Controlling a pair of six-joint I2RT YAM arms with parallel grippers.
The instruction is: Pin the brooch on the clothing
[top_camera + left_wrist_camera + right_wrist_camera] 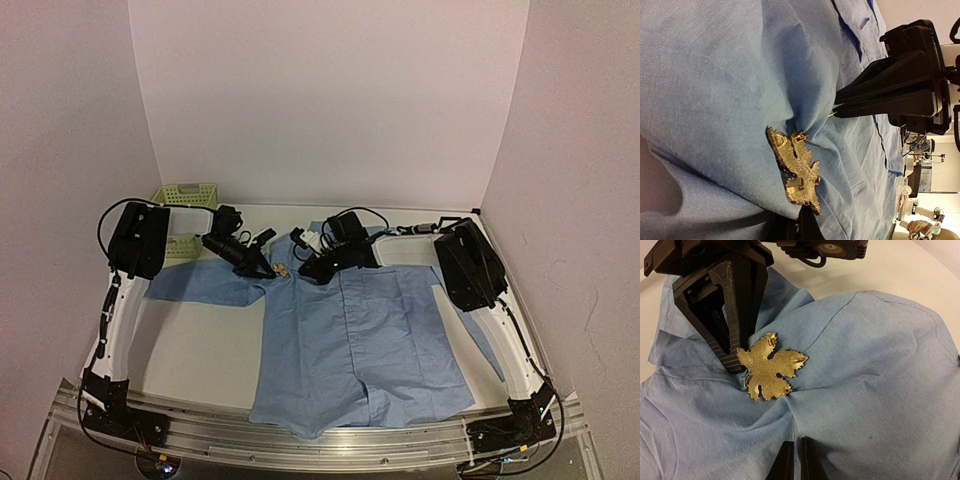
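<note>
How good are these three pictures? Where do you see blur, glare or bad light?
Top external view: even pinkish light, soft detail, the brooch only a speck. Left wrist view: brooch sharp, background at right overexposed, lower-left corner dark and blurred. Right wrist view: brooch and shirt sharp, small glints on the gold.

Looks across bunched blue shirt (715,75) at a gold leaf-shaped brooch (795,170), lower centre. Catches the right gripper (835,111), tips together, centre right.
</note>
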